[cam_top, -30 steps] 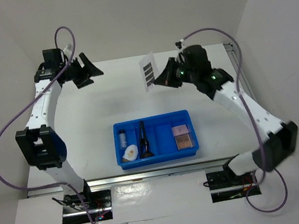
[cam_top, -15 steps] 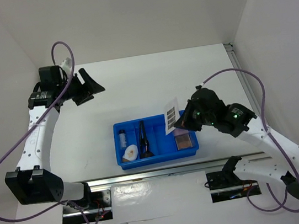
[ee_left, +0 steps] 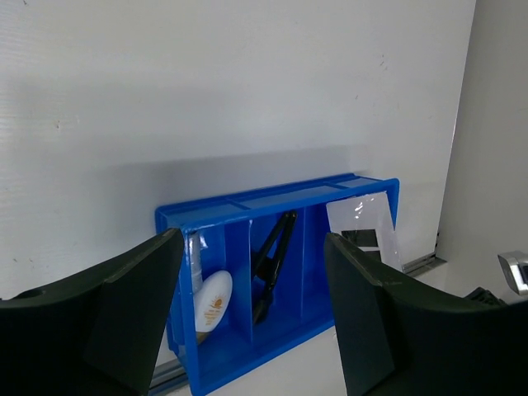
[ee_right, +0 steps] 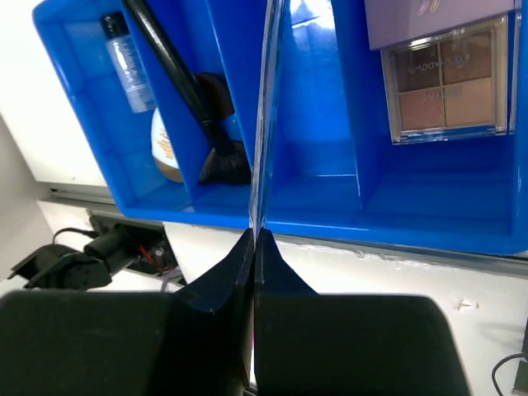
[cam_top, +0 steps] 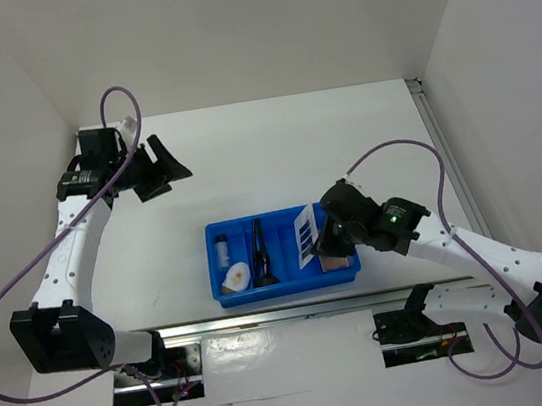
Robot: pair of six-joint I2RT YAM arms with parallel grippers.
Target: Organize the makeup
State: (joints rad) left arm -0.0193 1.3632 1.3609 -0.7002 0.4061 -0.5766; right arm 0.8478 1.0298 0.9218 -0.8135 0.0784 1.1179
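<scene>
The blue tray (cam_top: 281, 289) sits near the table's front edge. My right gripper (cam_top: 323, 244) is shut on the clear palette (cam_top: 305, 235), holding it tilted over the tray's third compartment. In the right wrist view the palette (ee_right: 266, 107) shows edge-on above the shut gripper (ee_right: 256, 236). The clear black-capped vial (cam_top: 223, 248) and white oval piece (cam_top: 236, 278) lie in the left compartment. The black brushes (cam_top: 259, 257) fill the one beside it, and a pink and tan square (cam_top: 336, 260) lies at the right end. My left gripper (cam_top: 161, 168) hangs open and empty at the back left.
The left wrist view looks across bare table at the tray (ee_left: 272, 198), with the oval piece (ee_left: 212, 301), brushes (ee_left: 273, 255) and palette (ee_left: 363, 231) inside. White walls close the table at the back and both sides. A metal rail (cam_top: 267, 317) runs along the front edge.
My right arm carried the palette from the back of the table forward and down to the tray. My left arm moved forward on the left, jaws still open.
</scene>
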